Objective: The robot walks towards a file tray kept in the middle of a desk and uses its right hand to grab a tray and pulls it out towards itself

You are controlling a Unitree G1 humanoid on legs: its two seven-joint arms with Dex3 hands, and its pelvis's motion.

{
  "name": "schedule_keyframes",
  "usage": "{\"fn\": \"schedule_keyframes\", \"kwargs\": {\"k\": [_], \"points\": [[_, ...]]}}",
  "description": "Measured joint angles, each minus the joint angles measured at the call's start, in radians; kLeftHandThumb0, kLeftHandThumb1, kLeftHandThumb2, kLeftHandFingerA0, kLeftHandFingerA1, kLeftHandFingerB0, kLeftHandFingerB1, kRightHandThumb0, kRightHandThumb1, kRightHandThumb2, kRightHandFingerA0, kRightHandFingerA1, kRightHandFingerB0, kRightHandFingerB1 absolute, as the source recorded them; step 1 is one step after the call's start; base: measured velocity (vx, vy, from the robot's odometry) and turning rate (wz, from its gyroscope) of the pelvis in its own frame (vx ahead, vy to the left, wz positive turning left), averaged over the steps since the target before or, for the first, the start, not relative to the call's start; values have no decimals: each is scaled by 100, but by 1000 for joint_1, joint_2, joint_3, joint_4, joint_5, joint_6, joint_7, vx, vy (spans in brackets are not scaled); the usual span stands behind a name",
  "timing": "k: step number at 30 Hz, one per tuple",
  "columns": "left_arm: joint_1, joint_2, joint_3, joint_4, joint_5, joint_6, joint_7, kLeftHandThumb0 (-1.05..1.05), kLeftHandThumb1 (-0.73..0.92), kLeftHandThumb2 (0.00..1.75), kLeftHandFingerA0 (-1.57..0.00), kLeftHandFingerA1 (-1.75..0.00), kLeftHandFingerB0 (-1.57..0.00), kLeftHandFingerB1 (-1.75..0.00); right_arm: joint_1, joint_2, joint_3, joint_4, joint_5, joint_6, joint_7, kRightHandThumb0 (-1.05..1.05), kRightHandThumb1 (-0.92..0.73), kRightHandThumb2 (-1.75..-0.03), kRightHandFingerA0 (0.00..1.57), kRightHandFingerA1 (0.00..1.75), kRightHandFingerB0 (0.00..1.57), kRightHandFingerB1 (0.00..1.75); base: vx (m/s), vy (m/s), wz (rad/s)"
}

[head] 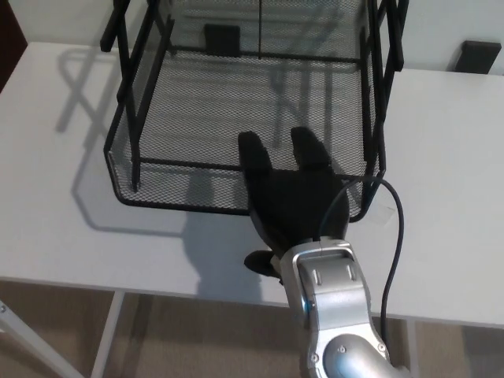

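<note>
My right hand [295,197] is hooked over the front lip of the mesh tray [157,177] (bottom tier, mid-desk [441,197]); I judge those two fingers [254,153] could slip off if I pull unevenly.

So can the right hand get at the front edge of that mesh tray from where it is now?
Probably yes. The right hand already lies over the front rim of the mesh tray, two fingers reaching inside, and nothing lies between them.
</note>
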State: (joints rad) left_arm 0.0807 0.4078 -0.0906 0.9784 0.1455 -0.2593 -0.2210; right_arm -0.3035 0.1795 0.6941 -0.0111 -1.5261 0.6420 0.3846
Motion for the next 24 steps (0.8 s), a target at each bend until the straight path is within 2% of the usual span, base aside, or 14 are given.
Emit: {"fn": "schedule_keyframes", "kwargs": {"k": [2,3,4,5,11,12,13,14,19,20,21,22,23,24], "points": [[0,2,0,-1,1,0,0,-62,34,52,-88,-58,-42,-51,18,-7,15,-40,-1,-1,17,-78,-47,-80,0,4,0,0,0,0,0],[0,3,-1,0,2,0,0,-67,30,73,-85,-63,-38,-55,27,-11,26,-62,-2,-3,26,-66,-57,-58,0,0,0,0,0,0,0],[0,5,-1,-1,4,0,0,-60,34,52,-88,-58,-42,-50,38,-16,39,-92,-4,-6,36,-77,-47,-78,0,1,0,0,0,0,0],[0,5,-1,-3,5,0,0,-60,34,52,-87,-58,-42,-51,46,-19,51,-117,-6,-9,44,-81,-48,-80,0,1,0,0,0,0,0],[5,11,-2,-23,8,0,-1,-63,34,51,-88,-59,-41,-52,107,-37,121,-259,-41,-29,98,-76,-47,-77,0,0,0,0,0,0,0],[5,12,-2,-23,8,0,-2,-64,26,74,-83,-66,-38,-58,117,-42,127,-283,-47,-32,104,-76,-46,-78,0,3,0,0,0,0,0],[5,13,-2,-22,8,0,-2,-64,26,74,-83,-66,-38,-58,122,-48,131,-302,-53,-33,106,-76,-46,-78,0,3,0,0,0,0,0],[5,14,-2,-19,8,0,-3,-66,34,53,-87,-61,-41,-53,132,-58,136,-323,-57,-35,105,-72,-46,-75,0,1,0,0,0,0,0],[5,15,-3,-23,9,0,-3,-60,35,52,-85,-57,-42,-52,154,-79,141,-347,-57,-37,99,-69,-44,-74,0,2,0,0,0,0,0],[5,15,-3,-23,9,0,-3,-60,35,52,-85,-58,-43,-52,156,-81,141,-347,-56,-37,97,-60,-54,-57,0,0,0,0,0,0,0],[5,15,-3,-22,9,0,-4,-59,34,51,-86,-58,-44,-52,162,-87,141,-347,-54,-37,94,-70,-42,-74,0,4,0,0,0,0,0],[5,15,-3,-22,8,0,-4,-60,34,52,-89,-58,-43,-52,173,-95,139,-346,-52,-37,91,-70,-42,-74,0,4,0,0,0,0,0],[5,15,-3,-22,8,0,-4,-60,26,73,-83,-65,-39,-57,182,-101,137,-345,-49,-37,87,-71,-42,-74,0,4,0,0,0,0,0],[5,15,-2,-23,8,0,-4,-60,26,73,-83,-65,-39,-57,193,-107,134,-343,-46,-37,83,-71,-42,-74,0,4,0,0,0,0,0]]}}
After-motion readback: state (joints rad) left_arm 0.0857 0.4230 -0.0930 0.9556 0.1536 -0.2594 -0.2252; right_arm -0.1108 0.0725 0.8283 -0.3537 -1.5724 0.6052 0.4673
